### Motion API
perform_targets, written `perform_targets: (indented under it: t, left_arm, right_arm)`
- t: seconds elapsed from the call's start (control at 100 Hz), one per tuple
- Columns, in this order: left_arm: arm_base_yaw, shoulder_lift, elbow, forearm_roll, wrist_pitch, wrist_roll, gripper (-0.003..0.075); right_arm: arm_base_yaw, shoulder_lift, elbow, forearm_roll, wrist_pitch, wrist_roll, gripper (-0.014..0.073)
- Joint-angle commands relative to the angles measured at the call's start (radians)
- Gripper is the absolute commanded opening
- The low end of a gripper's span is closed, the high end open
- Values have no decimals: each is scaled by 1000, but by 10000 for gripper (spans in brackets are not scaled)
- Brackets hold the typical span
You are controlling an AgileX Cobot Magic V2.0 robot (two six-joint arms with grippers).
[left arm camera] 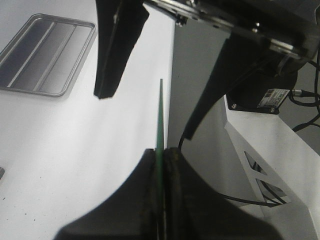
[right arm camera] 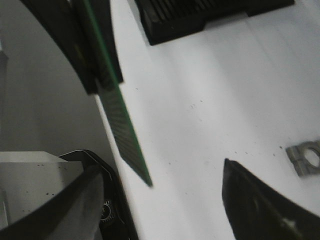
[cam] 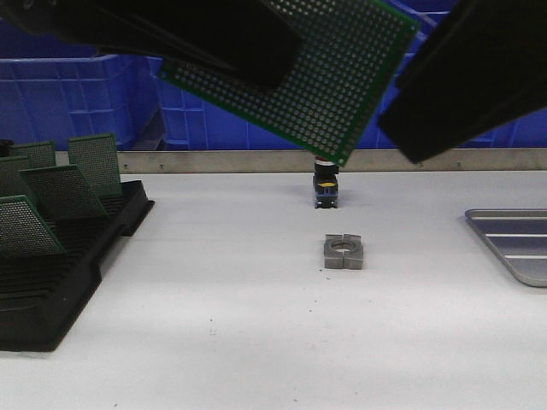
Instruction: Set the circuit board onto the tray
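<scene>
Circuit board (cam: 316,77) clamped in left gripper (left arm camera: 161,155), held aloft.

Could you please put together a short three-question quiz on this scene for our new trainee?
1. True or false: the circuit board already lies on the tray.
2. Which gripper clamps the board? A) left gripper B) right gripper
3. Fill in: the spare boards stand in the black ____.

Key: 1 false, it is held in the air; 2 A, while the right jaws are apart; 3 rack.
</scene>
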Motion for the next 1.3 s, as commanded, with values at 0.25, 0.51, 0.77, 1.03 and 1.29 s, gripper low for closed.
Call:
perform_targets:
  t: [0.25,0.51,0.77,1.03,1.29]
  left_arm:
    - [-7,-29,-24,-68,13,-11,-16]
    - [-7,-29,-24,-66,13,-9,168]
    - [-7,-29,-24,-68,-13,-9,487]
    - [-7,-29,-24,-68,-117,-9,498]
    - [-7,-29,-24,-68,-145,-9,497]
  right_arm:
    - [17,69,-111,179,43,-102,383]
    - [17,69,-111,179,44,-102,-69]
    - [13,69,-111,173,100,-74,-67]
    - [-135,69,-108,38,220,154,-67]
    - [-444,128,-108,-125,98,433,-67]
